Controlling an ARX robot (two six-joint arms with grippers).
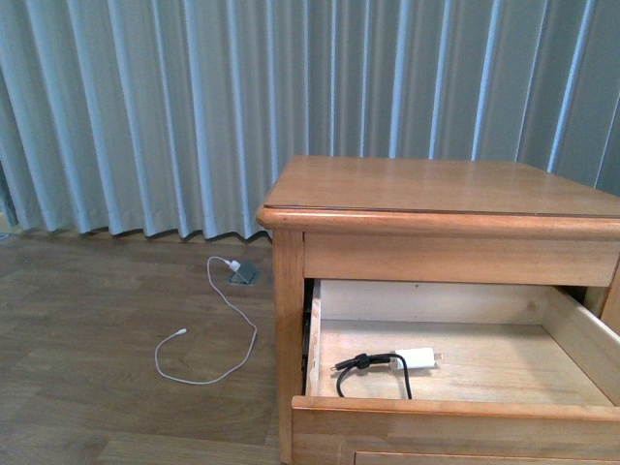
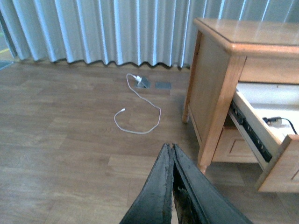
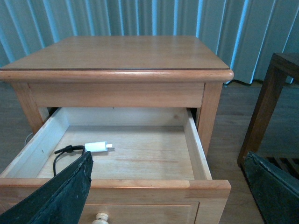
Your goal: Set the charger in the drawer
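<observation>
Charger: the white adapter block [image 1: 415,358] lies flat on the pale floor of the open drawer [image 1: 455,411], towards its front-left part and clear of every wall
Cable: its thin black lead runs off the block's left end, bunches at a dark tie, then loops down towards the drawer front
Long axis: the block lies crosswise, roughly parallel to the drawer front, with the short prongs pointing to the robot's right
Drawer: the upper one, pulled well out of the nightstand [image 1: 446,184], with the round knob [image 3: 102,217] just showing in the right wrist view
Right gripper: [image 3: 168,161] jaws spread wide and holding nothing; it looks down over the drawer's front edge, and one dark finger overlaps the cable loop in that view, though whether it touches I cannot tell
Left gripper: [image 2: 170,148] fingers pressed together on nothing, out over the wooden floor off the nightstand's left side, the drawer well apart from it
Nearer arm: the right, by a clear margin; the charger lies ahead of and below its jaws, towards its left finger
Off-task: a thin white cable [image 1: 208,339] curls on the floor by a floor socket, and it is not the charger
Standing: the charger looks placed, so the job reads as all but done
Next call: if anything remains, it is clearing the right arm from the drawer without snagging that loop
</observation>
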